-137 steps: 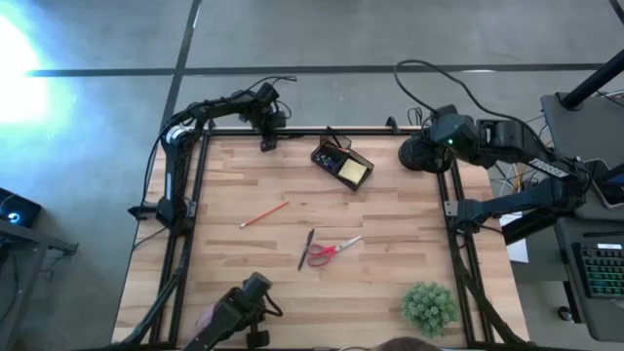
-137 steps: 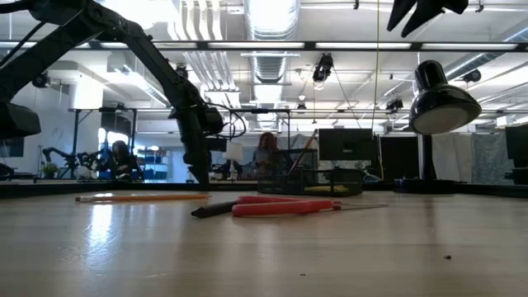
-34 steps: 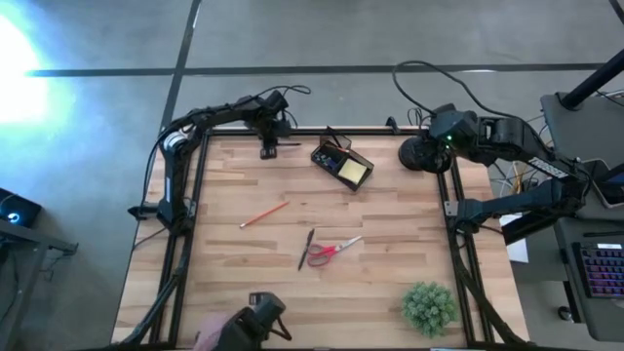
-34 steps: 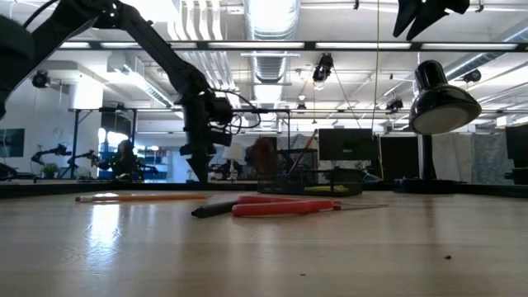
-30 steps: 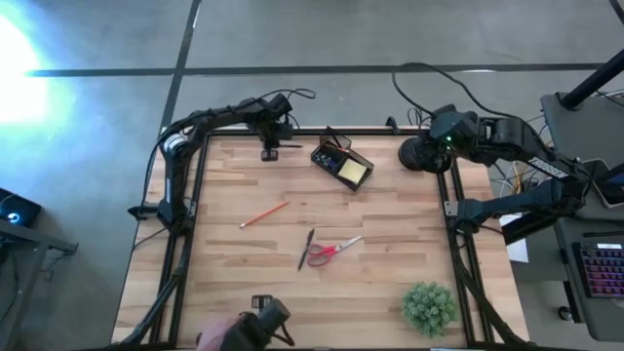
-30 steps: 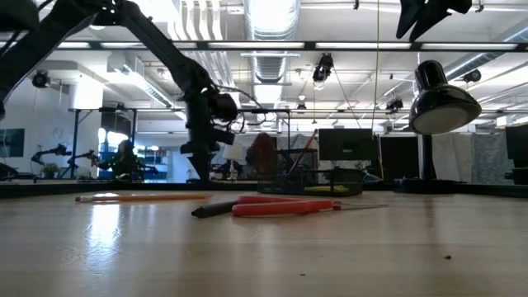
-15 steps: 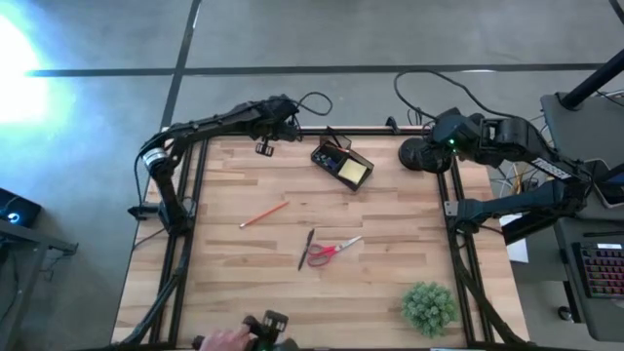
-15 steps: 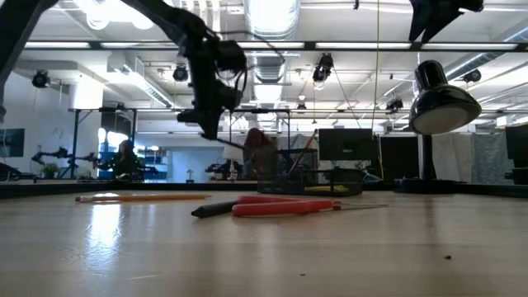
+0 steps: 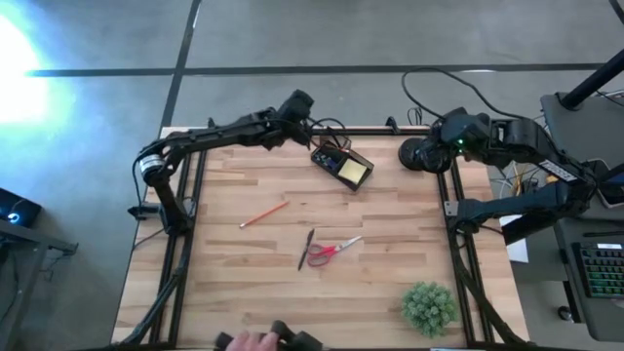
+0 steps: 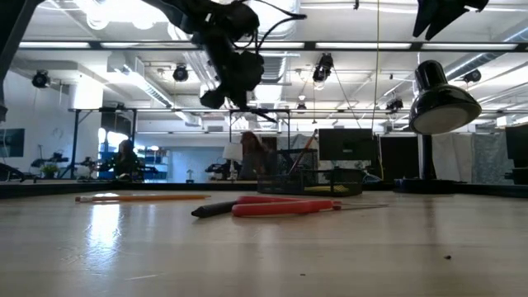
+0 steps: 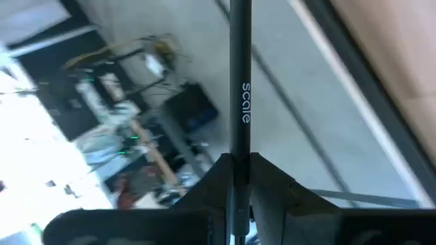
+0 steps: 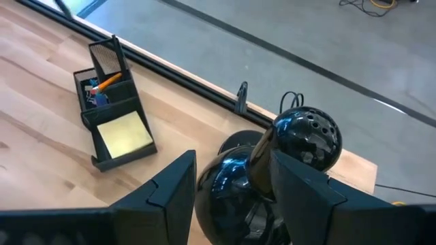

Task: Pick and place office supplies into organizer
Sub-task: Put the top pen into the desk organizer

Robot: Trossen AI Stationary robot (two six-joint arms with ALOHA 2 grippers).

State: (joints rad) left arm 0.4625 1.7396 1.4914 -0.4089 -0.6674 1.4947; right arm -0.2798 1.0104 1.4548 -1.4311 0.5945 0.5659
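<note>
Since a moment ago the left arm has swung along the far edge of the table, carrying the left gripper from the far left corner toward the middle, so that it now hangs raised just beside the organizer. Its wrist view shows the two fingers pressed together on a slim black pen printed with the word "scale". From table height the pen shaft pokes out of the gripper high above the wood.

That black organizer sits near the middle of the far edge, turned at an angle. Its shallow front tray holds the yellow sticky-note pad, and a compartment behind it holds an orange pencil with a small blue piece beside it.

Loose items lie flat toward the centre of the tabletop: an orange pen on the left side, a black pen nearer the middle, and the red-handled scissors touching or nearly touching that black pen. A green plant stands near the near right corner.

The right gripper waits at the far right corner, fingers spread on either side of a black desk lamp. A person's hand shows at the near edge.
</note>
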